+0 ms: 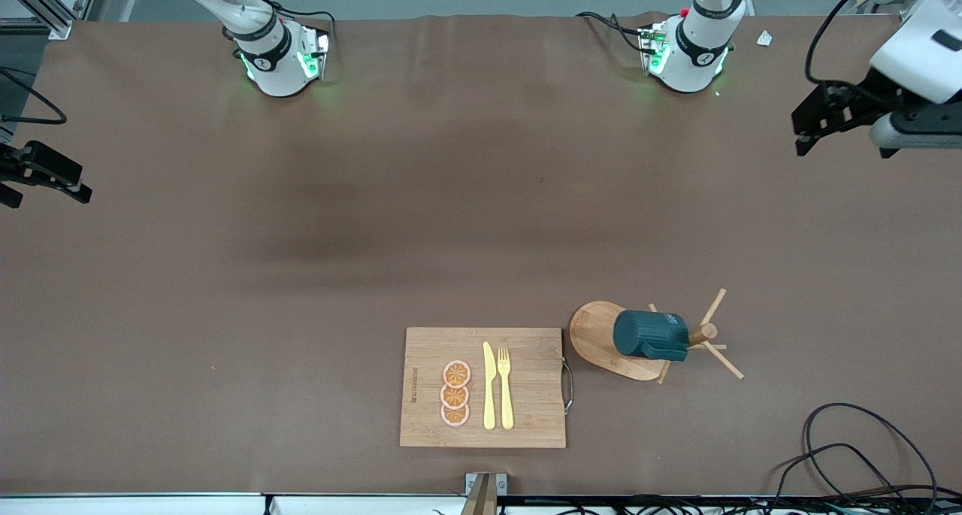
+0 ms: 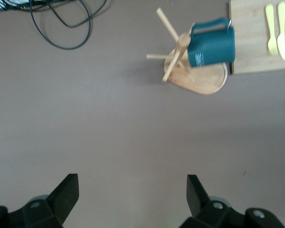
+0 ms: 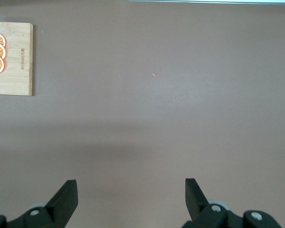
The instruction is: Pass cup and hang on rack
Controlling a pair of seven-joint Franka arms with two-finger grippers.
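The dark teal cup (image 1: 650, 334) hangs sideways on a peg of the wooden rack (image 1: 594, 334), above its oval base. The left wrist view shows the same cup (image 2: 211, 47) on the rack (image 2: 204, 80), apart from my hand. My left gripper (image 1: 801, 140) hovers over the left arm's end of the table, open and empty. In its own view the left gripper (image 2: 133, 190) has only bare table between its fingers. My right gripper (image 1: 52, 192) waits over the right arm's end, also open and empty, as the right gripper (image 3: 131, 192) shows over bare table.
A bamboo cutting board (image 1: 526, 417) lies beside the rack near the front edge, carrying a yellow knife (image 1: 488, 387), a yellow fork (image 1: 505, 387) and three orange slices (image 1: 455, 393). Black cables (image 1: 849, 455) coil at the front corner toward the left arm's end.
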